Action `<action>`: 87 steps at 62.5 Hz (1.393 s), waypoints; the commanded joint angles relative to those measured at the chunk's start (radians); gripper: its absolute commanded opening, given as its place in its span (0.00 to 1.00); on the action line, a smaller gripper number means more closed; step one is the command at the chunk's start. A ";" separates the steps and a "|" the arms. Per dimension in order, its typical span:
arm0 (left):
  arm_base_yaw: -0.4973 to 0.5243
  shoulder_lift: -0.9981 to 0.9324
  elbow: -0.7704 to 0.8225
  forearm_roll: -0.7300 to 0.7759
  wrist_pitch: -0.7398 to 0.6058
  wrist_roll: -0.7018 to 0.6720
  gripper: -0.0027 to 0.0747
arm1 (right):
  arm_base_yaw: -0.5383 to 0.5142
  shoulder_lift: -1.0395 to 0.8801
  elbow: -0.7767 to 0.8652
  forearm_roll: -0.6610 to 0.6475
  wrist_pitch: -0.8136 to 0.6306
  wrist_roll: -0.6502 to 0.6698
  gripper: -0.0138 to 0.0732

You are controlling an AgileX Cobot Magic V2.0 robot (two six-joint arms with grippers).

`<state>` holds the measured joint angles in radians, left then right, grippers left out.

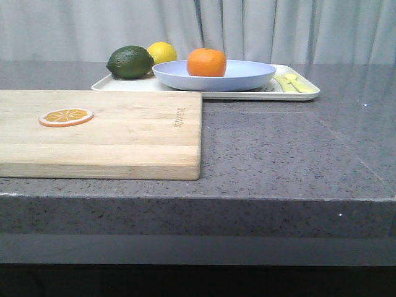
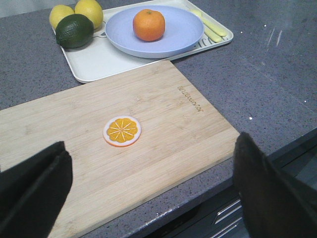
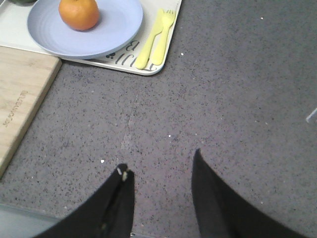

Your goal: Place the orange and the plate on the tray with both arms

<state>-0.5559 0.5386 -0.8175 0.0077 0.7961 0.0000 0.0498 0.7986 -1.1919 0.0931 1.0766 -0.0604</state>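
Both grippers empty, orange already on the plate on the tray

From my seat: left gripper [image 2: 148,193] is spread wide over the wooden cutting board [image 1: 111,133], right gripper [image 3: 161,198] is parted over bare speckled grey counter [image 1: 297,154], neither's holding anything. An orange slice [image 1: 66,116] lies on the board. Further back the white tray [image 1: 303,94] carries the lavender plate [image 1: 247,75] with the orange [image 1: 206,62] in it, plus an avocado [image 1: 130,62], lemon [image 1: 163,52] and yellow cutlery [image 1: 295,82]. Pale curtains [image 1: 260,28] behind
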 commanded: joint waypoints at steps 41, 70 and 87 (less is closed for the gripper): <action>0.002 0.002 -0.027 -0.008 -0.075 -0.010 0.86 | -0.002 -0.468 0.375 0.051 -0.067 -0.008 0.52; 0.002 0.002 -0.025 -0.008 -0.074 -0.010 0.24 | -0.002 -0.468 0.392 0.051 -0.065 -0.008 0.03; 0.002 0.002 -0.025 -0.008 -0.074 -0.010 0.01 | -0.002 -0.468 0.392 0.051 -0.059 -0.008 0.02</action>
<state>-0.5559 0.5386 -0.8175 0.0077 0.7961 0.0000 0.0498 0.3204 -0.7782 0.1345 1.0784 -0.0683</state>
